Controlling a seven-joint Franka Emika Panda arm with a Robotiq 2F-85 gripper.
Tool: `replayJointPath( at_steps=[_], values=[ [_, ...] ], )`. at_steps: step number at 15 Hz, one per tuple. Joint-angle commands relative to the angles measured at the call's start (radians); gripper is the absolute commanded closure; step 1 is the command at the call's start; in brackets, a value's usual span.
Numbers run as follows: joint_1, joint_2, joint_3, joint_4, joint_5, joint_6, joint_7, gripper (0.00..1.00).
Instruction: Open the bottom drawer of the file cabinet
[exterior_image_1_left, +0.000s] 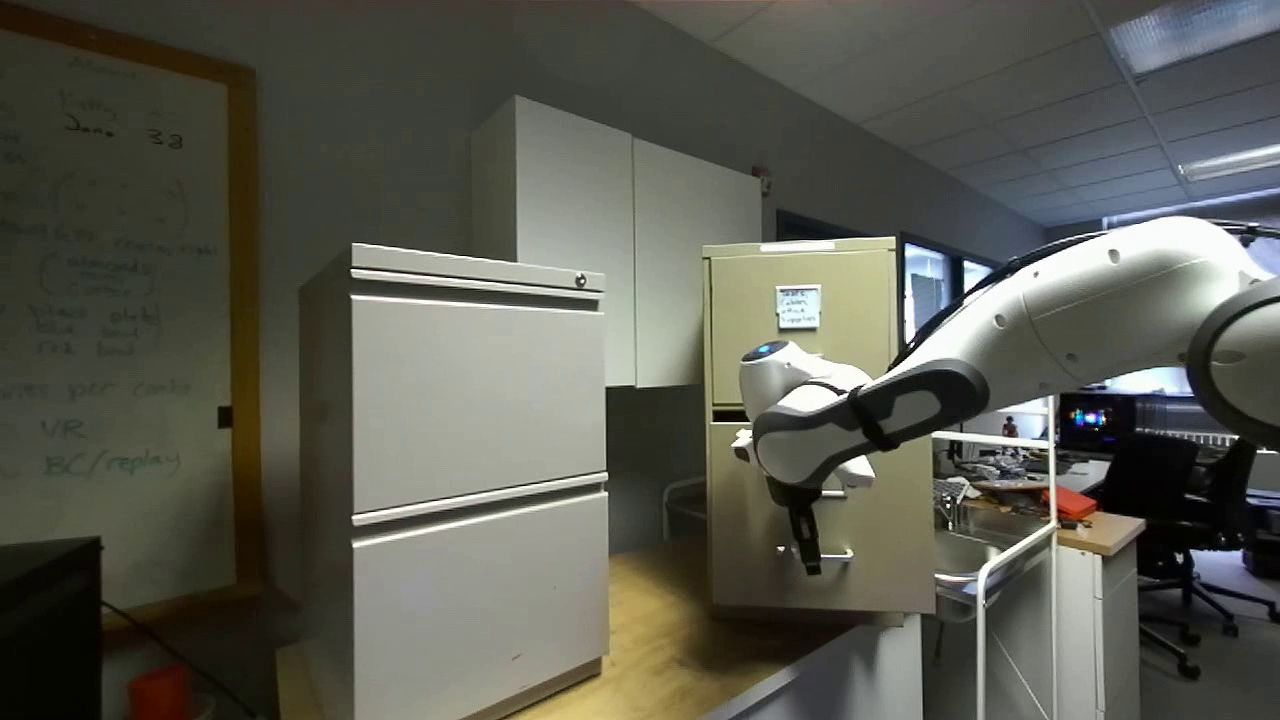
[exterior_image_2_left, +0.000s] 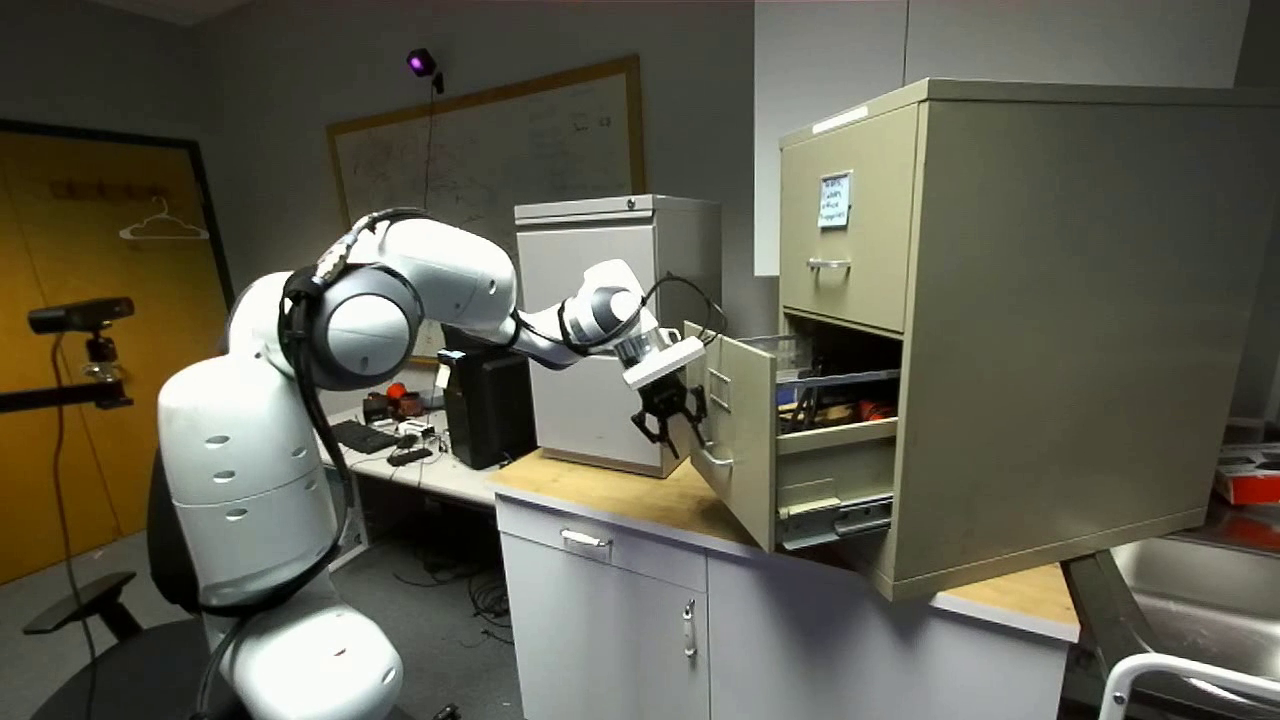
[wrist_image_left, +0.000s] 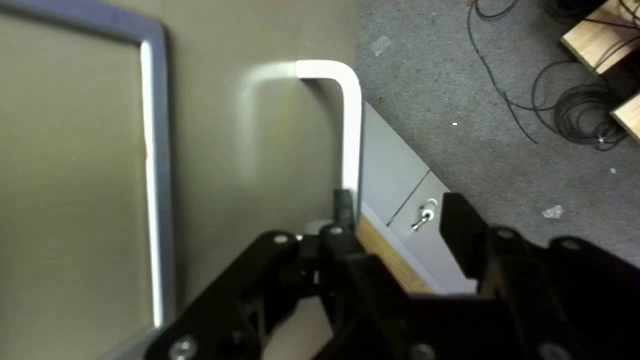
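The tan file cabinet (exterior_image_1_left: 719, 330) shows in both exterior views (exterior_image_2_left: 1060, 330). Its bottom drawer (exterior_image_2_left: 748, 450) is pulled well out, with its side rail and contents visible. The drawer front also fills the left of the wrist view (wrist_image_left: 215, 150). Its metal handle (wrist_image_left: 352, 130) is a bent bar, also seen in an exterior view (exterior_image_2_left: 714, 457). My gripper (wrist_image_left: 398, 197) is open, pointing down at the handle. One finger is at the handle's inner side, between bar and drawer front; the other is well apart outside. Contact with the bar is unclear. The gripper also shows in both exterior views (exterior_image_1_left: 812, 568) (exterior_image_2_left: 688, 445).
A pale grey two-drawer cabinet (exterior_image_1_left: 480, 400) stands beside the tan one on the wooden counter (exterior_image_1_left: 650, 640). The cabinet's upper drawer (exterior_image_2_left: 868, 240) is shut. White base cupboards (exterior_image_2_left: 610, 620) are below. A sink (exterior_image_2_left: 1190, 590) and white rail (exterior_image_1_left: 1015, 550) lie on the tan cabinet's far side.
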Motion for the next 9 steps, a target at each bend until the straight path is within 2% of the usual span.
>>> replayJointPath(
  at_steps=[1,3,4,9],
  values=[
    [0.024,-0.09,0.017,0.004,0.069,-0.126,-0.024,0.16],
    [0.036,-0.127,0.021,0.007,0.07,-0.164,-0.01,0.03],
    [0.04,-0.14,0.022,0.013,0.072,-0.178,-0.009,0.0],
    [0.05,-0.17,0.021,0.03,0.072,-0.218,0.009,0.0]
  ],
)
